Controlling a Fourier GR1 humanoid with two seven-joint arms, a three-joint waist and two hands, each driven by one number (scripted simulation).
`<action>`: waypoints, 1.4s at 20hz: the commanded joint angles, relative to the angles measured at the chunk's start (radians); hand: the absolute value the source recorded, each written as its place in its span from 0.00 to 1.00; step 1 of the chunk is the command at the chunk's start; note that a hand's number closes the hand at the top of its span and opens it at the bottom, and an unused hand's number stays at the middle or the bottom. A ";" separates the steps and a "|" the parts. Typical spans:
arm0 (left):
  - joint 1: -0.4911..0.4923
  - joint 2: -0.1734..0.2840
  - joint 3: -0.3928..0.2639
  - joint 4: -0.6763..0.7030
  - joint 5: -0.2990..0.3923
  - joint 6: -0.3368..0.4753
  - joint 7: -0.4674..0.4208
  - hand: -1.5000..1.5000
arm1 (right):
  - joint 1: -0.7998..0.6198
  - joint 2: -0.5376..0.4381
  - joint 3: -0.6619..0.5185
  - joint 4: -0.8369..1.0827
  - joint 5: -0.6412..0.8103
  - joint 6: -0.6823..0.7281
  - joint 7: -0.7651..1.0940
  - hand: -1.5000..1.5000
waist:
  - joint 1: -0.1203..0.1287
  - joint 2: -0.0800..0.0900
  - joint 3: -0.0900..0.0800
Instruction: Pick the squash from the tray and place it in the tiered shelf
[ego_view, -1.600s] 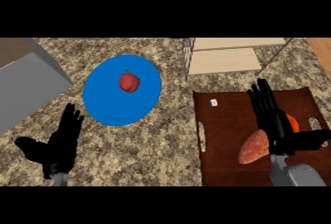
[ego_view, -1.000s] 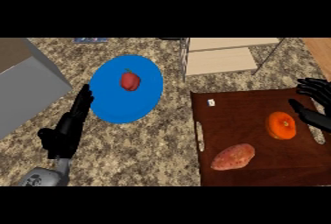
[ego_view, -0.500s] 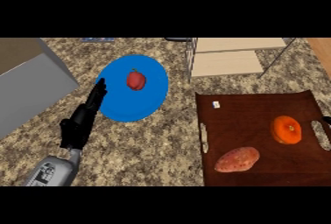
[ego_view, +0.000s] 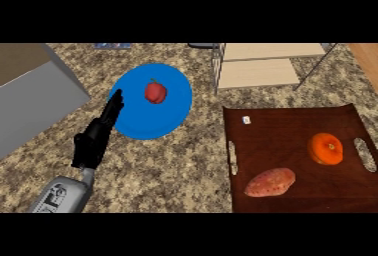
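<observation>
- I need my right hand, which shows nowhere in view, brought in over the tray (ego_view: 295, 117) to close around the orange squash (ego_view: 325, 148), clear of the reddish sweet potato (ego_view: 270, 182) near it.
- The squash sits on the tray's right side, below the tiered shelf (ego_view: 260, 72).
- My left hand (ego_view: 97, 135), fingers straight and together, rests well apart from it, at the blue plate (ego_view: 173, 102)'s left rim.
</observation>
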 joint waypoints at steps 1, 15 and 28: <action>-0.001 0.007 0.013 -0.019 0.003 -0.018 0.026 0.50 | -0.018 -0.089 0.043 -0.115 0.045 0.036 0.139 0.00 | -0.004 -0.004 -0.002; 0.025 0.009 0.072 -0.005 -0.008 -0.057 -0.026 0.50 | 0.138 -0.226 0.157 -0.573 0.260 0.048 0.451 0.00 | -0.018 -0.006 -0.001; 0.040 -0.069 0.090 -0.024 -0.111 -0.078 0.018 0.50 | 0.217 -0.088 -0.008 -0.788 0.376 0.112 0.645 0.00 | -0.006 -0.001 0.000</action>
